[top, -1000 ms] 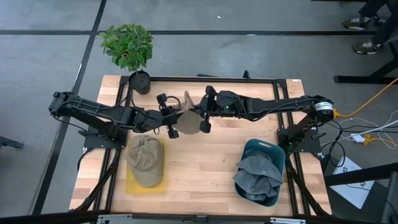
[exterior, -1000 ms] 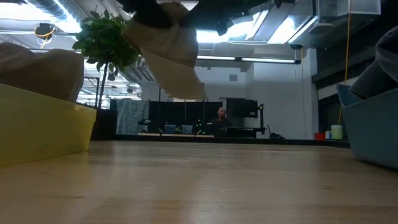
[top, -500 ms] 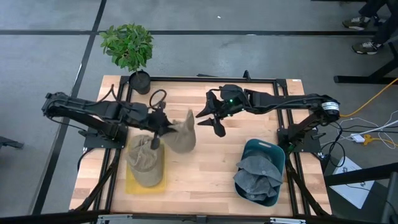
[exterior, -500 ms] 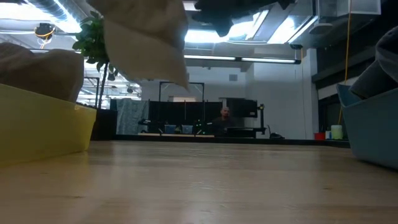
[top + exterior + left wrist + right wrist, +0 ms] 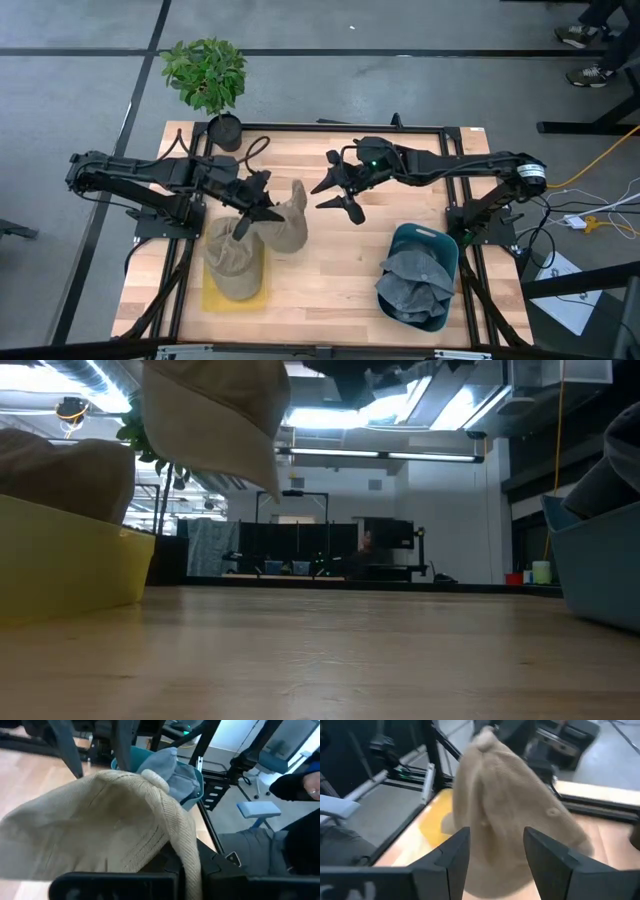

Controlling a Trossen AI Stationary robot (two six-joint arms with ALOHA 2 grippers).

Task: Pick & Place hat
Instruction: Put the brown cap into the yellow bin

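Note:
A tan hat (image 5: 289, 226) hangs in the air at the table's left middle, beside the yellow tray (image 5: 212, 296), and my left gripper (image 5: 265, 207) is shut on it. In the low view the hat (image 5: 215, 420) floats well above the wood. Another tan hat (image 5: 231, 257) lies in the tray. My right gripper (image 5: 333, 195) stands open to the right of the held hat, apart from it; in its wrist view the hat (image 5: 510, 805) shows beyond the spread fingers (image 5: 451, 855). My left gripper pinches a folded edge of the tan hat (image 5: 186, 862) between its two fingers. It comes at the hat from the table's left, slanting a little downward. The hat hangs off the fingers toward the right and near side, lifted clear of table and tray.
A teal bin (image 5: 446, 247) with grey hats (image 5: 412, 287) sits at the near right. A potted plant (image 5: 206, 74) stands at the far left corner. Bare wood lies between tray and bin. A black frame runs round the table.
My right gripper has opened, let go of the tan hat and drawn back a little toward the right. My left gripper, still shut on the hat, has rolled its wrist and swung the hat toward the near left, next to the yellow tray.

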